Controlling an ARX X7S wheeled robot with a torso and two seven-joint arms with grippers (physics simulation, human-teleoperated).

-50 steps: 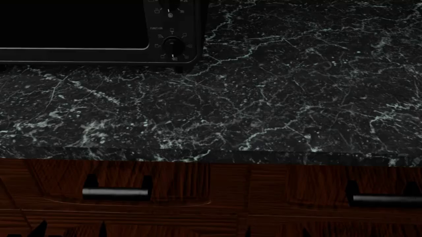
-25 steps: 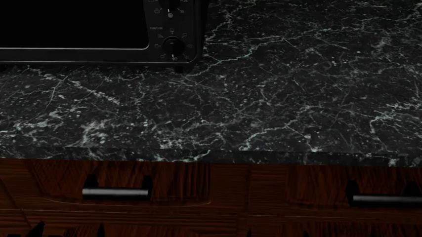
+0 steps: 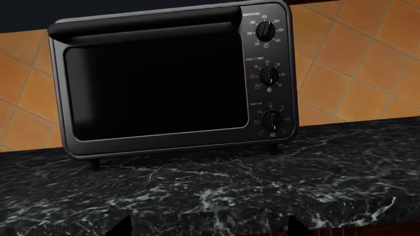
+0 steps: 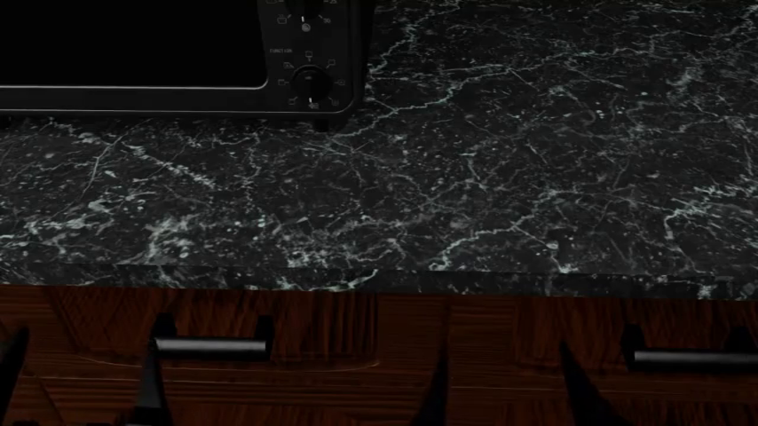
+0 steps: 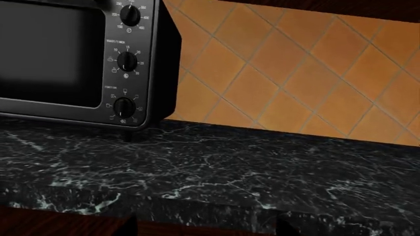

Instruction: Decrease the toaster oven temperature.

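Observation:
A black toaster oven (image 3: 164, 88) stands on the dark marble counter against the tiled wall. Its temperature knob (image 3: 265, 31) is the top one of three on the right panel, above the timer knob (image 3: 269, 75) and the function knob (image 3: 272, 119). The head view shows only the oven's lower part (image 4: 177, 53) at the far left. In the right wrist view the temperature knob (image 5: 130, 14) is at the picture's edge. My left gripper (image 4: 81, 390) and right gripper (image 4: 503, 390) are open and empty, low in front of the drawers, well short of the oven.
The marble counter (image 4: 498, 177) stretches to the right of the oven, its front edge (image 4: 379, 280) above wooden drawers with metal handles (image 4: 211, 348) (image 4: 693, 358). An orange tiled wall (image 5: 295, 73) stands behind.
Both grippers have risen: their dark fingertips now reach higher in front of the drawers at the bottom of the head view. The oven and its knobs have not moved.

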